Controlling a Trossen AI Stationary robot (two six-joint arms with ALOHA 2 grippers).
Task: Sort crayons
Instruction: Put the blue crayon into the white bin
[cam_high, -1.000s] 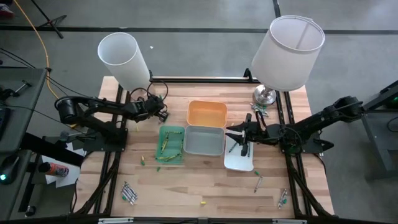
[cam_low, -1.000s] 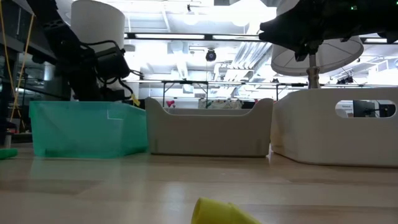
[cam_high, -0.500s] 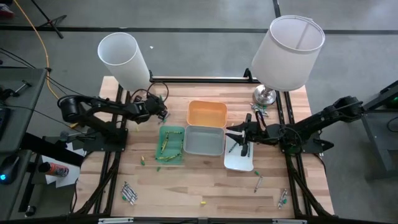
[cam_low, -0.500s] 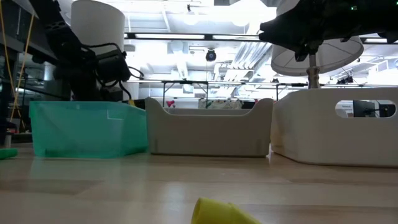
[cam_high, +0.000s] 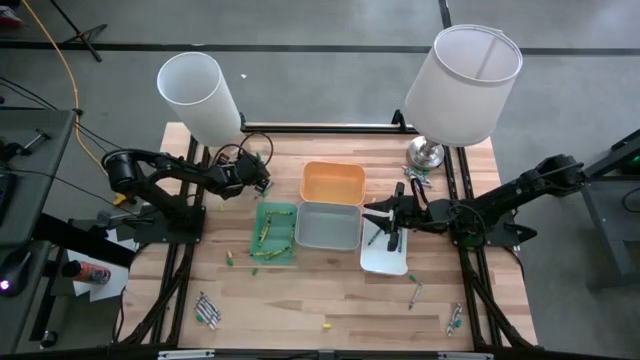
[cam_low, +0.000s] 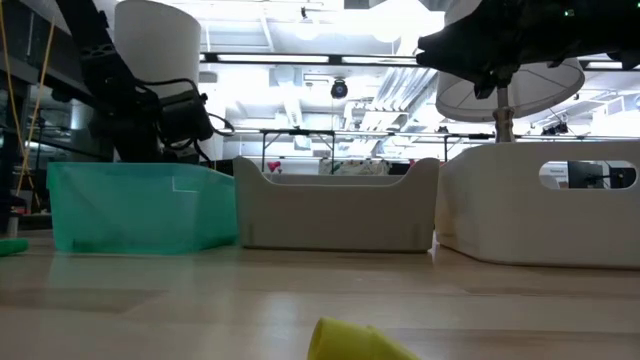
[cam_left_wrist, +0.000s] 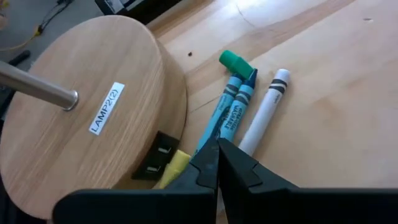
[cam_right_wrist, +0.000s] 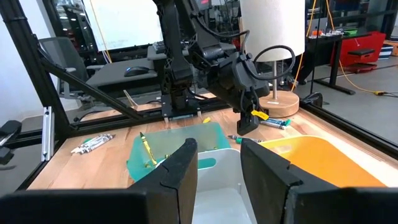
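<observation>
Several thin wax crayons (cam_high: 268, 232) lie inside the translucent green plastic tray (cam_high: 292, 252); others lie loose on the wooden desk (cam_high: 300, 300) in small clusters near its front edge. Three more crayons, two teal (cam_left_wrist: 225, 112) and one grey-white (cam_left_wrist: 264, 112), rest side by side against the round wooden lamp base (cam_left_wrist: 81, 118), and the left wrist view resolves them best. A yellow crayon (cam_left_wrist: 169, 168) is partly hidden there behind the closed, empty fingers of the left gripper (cam_high: 262, 174), which hangs near the white cylindrical lampshade (cam_high: 197, 92) at the desk's far left. The right gripper (cam_high: 380, 222), fingers parted, hovers over the white plastic tray (cam_high: 385, 262); from above, whether it holds a crayon is hard to make out, and the right wrist view shows nothing between its fingers (cam_right_wrist: 179, 168). Between the green and white trays sits a grey plastic tray (cam_high: 328, 226), with an orange plastic tray (cam_high: 332, 182) behind it. The low view shows only tray walls, hiding their contents; a blurred yellow crayon (cam_low: 355, 340) is cut off at its lower edge.
</observation>
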